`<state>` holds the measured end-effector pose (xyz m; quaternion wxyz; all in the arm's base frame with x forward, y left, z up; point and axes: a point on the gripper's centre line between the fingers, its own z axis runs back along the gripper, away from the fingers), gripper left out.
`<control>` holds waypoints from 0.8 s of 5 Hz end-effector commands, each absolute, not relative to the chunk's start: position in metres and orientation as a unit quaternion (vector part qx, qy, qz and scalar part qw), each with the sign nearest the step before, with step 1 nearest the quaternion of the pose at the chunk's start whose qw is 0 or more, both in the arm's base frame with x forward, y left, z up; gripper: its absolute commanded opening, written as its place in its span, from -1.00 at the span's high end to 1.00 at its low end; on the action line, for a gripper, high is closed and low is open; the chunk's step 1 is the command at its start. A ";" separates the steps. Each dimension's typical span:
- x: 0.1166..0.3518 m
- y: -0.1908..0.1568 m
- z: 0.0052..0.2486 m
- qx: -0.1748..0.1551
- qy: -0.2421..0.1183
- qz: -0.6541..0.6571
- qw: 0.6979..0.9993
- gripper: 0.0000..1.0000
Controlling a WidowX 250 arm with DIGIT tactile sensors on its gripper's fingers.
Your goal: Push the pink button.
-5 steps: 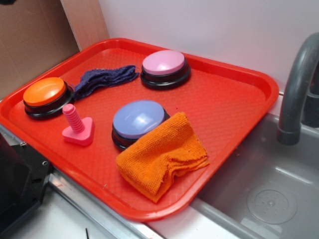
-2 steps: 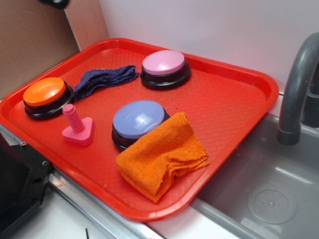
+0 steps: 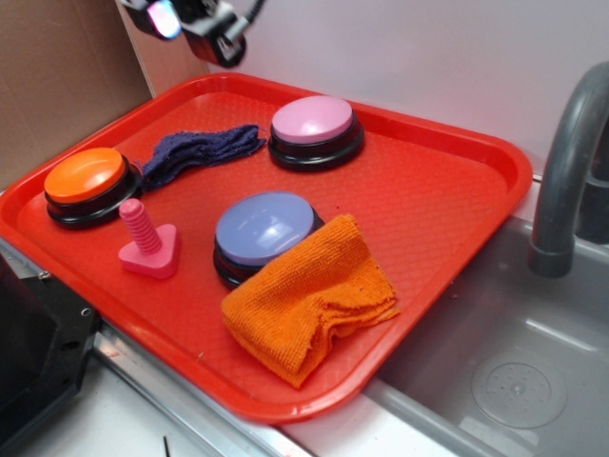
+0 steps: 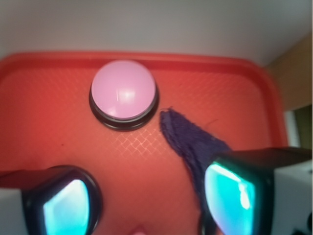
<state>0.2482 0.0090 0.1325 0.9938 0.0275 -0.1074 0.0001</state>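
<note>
Both views are evenly and brightly lit by diffuse light from above. Shadows on the red plastic tray (image 3: 447,190) are short and soft. The glossy pale pink dome button (image 4: 123,90) carries a small white glare spot near its centre. The wrist view is soft overall; the close black fingers with glowing cyan pads (image 4: 230,200) are strongly blurred.
</note>
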 end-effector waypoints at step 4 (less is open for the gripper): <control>0.305 0.013 0.088 0.041 -0.110 -0.028 0.993 -1.00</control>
